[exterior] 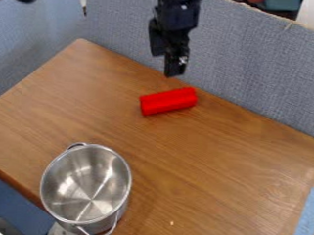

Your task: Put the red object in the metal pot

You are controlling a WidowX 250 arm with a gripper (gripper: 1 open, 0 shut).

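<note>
The red object is a small rounded block lying flat on the wooden table, a little right of centre. My black gripper hangs above and just behind it, clear of it, jaws open and empty. The metal pot stands upright at the table's near left edge, shiny inside and holding nothing.
A grey fabric partition runs along the far side of the table, right behind the arm. The table's left edge and near edge drop off close to the pot.
</note>
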